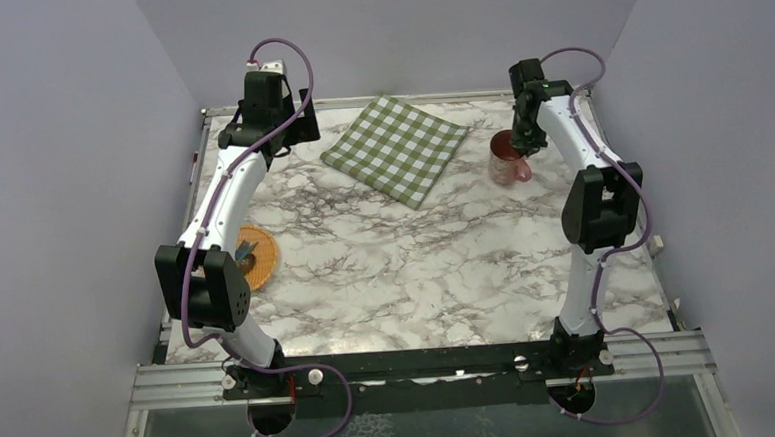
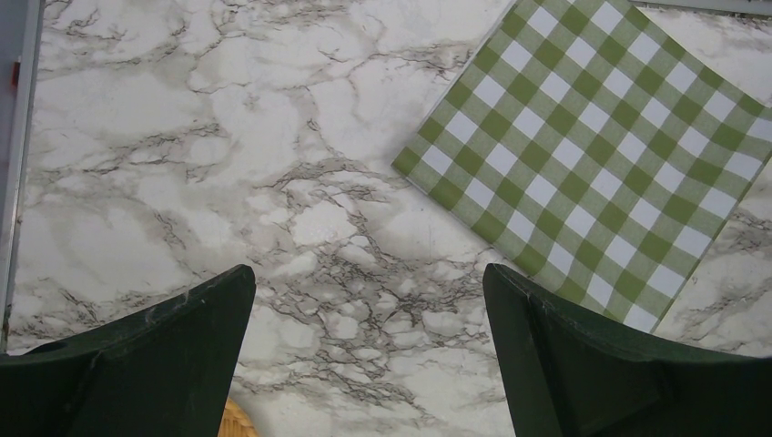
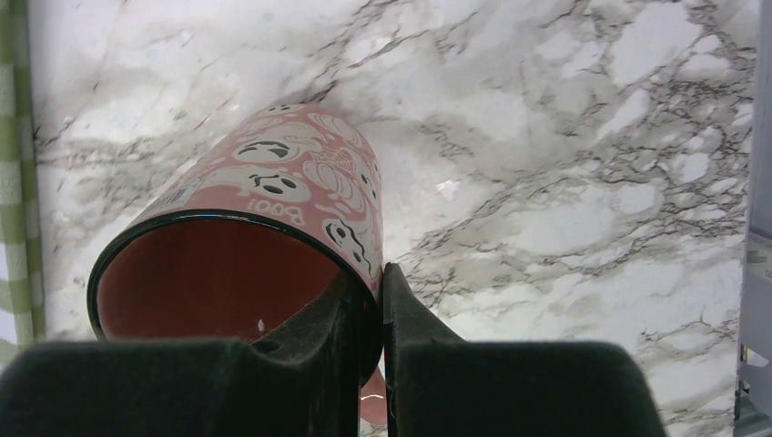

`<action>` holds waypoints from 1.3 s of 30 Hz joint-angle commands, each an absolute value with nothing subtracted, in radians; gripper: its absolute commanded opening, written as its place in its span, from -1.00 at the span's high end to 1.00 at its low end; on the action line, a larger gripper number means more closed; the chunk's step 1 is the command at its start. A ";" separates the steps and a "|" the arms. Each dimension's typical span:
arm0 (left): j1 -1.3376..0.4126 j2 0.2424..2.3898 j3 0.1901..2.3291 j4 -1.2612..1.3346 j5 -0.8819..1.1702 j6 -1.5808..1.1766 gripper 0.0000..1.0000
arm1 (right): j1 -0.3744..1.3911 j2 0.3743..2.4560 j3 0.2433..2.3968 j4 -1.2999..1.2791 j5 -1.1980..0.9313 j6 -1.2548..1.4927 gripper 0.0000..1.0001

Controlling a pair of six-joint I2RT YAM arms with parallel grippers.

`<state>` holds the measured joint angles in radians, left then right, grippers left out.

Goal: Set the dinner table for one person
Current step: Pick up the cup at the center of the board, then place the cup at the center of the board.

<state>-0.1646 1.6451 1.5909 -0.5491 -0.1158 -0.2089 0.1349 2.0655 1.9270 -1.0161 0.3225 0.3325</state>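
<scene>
1. The dinner table (image 1: 406, 268), a white marble-patterned top with dark grey veins, is seen spread out in front of both arm bases. The middle of the overhead view is filled by it, and it is edged by a metal frame (image 1: 477, 98).
2. A green-and-white checked cloth (image 1: 396, 148) is laid flat at about 12 o'clock on the top, turned cornerwise.
3. A pink mug (image 1: 506, 159), printed with white ghost faces, is found at about 1 o'clock, near the cloth's right corner but apart from it.
4. The mug's rim is pinched by the right gripper (image 3: 380, 273), with one finger inside the cup and the other against its outer wall. Whether the mug is resting on the marble or lifted cannot be told.
5. The left gripper (image 2: 367, 273) is held over bare marble at about 11 o'clock, its jaws spread wide with nothing between them.
6. A round orange woven mat (image 1: 261, 255) is placed at about 9 o'clock, partly hidden by the left arm (image 1: 224, 202). A small dark item on it cannot be identified.
</scene>
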 commanded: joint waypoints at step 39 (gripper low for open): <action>-0.160 1.634 1.580 -0.538 -0.083 -0.205 -0.98 | -0.174 2.074 1.908 -0.848 0.117 0.324 0.99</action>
